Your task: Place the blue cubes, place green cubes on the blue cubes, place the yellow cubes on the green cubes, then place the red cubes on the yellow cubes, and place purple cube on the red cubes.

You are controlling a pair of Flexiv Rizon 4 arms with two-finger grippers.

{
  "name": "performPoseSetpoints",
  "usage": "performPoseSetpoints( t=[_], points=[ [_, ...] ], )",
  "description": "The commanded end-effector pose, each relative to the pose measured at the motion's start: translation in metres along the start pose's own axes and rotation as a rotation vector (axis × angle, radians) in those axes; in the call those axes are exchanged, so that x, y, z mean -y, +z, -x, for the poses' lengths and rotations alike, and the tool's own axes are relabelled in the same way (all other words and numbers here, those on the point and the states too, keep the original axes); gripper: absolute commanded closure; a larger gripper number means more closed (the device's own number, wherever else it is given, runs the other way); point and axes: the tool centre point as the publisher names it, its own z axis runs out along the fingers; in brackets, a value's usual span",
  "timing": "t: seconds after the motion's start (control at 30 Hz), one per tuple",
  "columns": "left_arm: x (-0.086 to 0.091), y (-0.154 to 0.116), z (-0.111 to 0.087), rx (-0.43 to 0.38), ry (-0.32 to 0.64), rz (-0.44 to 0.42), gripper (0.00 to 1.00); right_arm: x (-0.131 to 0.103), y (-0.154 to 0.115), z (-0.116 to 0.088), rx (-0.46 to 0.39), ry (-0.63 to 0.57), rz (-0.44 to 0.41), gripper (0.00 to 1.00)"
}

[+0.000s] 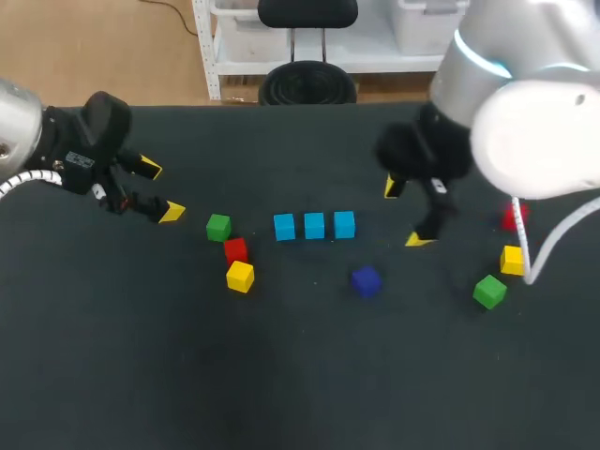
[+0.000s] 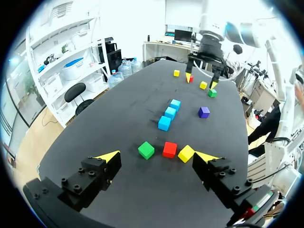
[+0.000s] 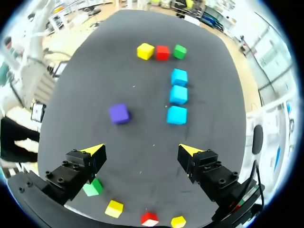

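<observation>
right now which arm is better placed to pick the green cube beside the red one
Left. The open left gripper hangs just beside that green cube, with nothing between them. The right gripper sits past the far end of the row of blue cubes.

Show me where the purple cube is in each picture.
Head view: purple cube just below the right end of the blue cubes.
Left wrist view: purple cube far ahead of the left gripper, beside the blue cubes.
Right wrist view: purple cube ahead of the right gripper, beside the blue cubes.
Landmark: the row of blue cubes.
</observation>
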Motion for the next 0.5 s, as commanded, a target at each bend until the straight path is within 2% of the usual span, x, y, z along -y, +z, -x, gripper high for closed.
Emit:
performPoseSetpoints(
  t=[0.03, 0.17, 0.5],
  points=[
    [0.000, -0.001, -0.002, 0.007, 0.003, -0.001, 0.00, -0.010, -0.010, -0.012, 0.015, -0.063, 0.015, 0.00],
    [0.000, -0.001, -0.002, 0.007, 0.003, -0.001, 0.00, -0.019, -0.013, -0.021, 0.022, -0.156, 0.063, 0.00],
    [0.000, -0.001, -0.002, 0.007, 0.003, -0.001, 0.00, -0.047, -0.016, -0.043, -0.064, -0.288, 0.126, 0.00]
  ],
)
